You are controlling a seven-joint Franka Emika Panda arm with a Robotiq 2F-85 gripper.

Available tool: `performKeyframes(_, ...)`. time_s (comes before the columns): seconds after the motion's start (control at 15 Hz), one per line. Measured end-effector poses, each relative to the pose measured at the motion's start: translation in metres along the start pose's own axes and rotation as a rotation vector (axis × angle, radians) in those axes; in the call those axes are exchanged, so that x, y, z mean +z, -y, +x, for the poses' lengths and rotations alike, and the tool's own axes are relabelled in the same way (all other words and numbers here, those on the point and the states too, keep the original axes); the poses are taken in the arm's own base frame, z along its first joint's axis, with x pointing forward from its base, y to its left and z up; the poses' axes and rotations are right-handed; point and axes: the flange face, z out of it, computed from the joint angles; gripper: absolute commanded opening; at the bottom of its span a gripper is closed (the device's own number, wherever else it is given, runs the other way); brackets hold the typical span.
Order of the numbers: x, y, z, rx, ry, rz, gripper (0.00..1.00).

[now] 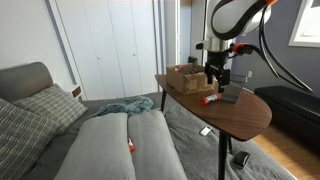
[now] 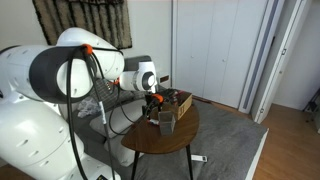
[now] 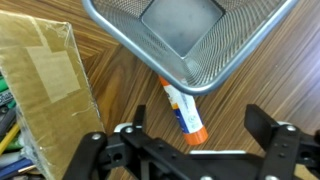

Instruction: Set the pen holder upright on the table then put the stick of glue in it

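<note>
On the round wooden table (image 1: pixel 250 118) we note the mesh pen holder (image 3: pixel 190 35), open mouth facing the wrist camera. Glue stick (image 3: pixel 183 112) lies flat just beside the holder, one end meeting its rim in the wrist view. Cardboard box (image 3: pixel 40 85) sits near the holder. Gripper (image 3: pixel 195 140) hovers over the glue stick beside the holder, jaws spread wide, holding nothing.

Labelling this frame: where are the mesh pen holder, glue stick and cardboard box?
mesh pen holder (image 3: pixel 230 50), wrist view, on its mesh side wall.
glue stick (image 3: pixel 182 110), wrist view, on its white body.
cardboard box (image 3: pixel 40 85), wrist view, on its taped top.
</note>
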Motion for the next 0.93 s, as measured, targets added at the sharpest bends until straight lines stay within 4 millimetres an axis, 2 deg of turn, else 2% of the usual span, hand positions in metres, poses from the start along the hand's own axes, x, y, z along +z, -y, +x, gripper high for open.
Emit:
performKeyframes(0.47, 0.023, 0.007, 0.007, -0.086, 0.035, -0.051, 1.0)
performKeyframes(0.53, 0.026, 0.008, 0.008, -0.102, 0.046, -0.059, 0.97)
performKeyframes(0.6, 0.029, 0.009, 0.01, -0.118, 0.061, -0.067, 0.74)
performKeyframes(0.73, 0.037, 0.011, 0.013, -0.151, 0.095, -0.078, 0.69)
performKeyframes(0.93, 0.044, 0.013, 0.016, -0.178, 0.121, -0.078, 0.45)
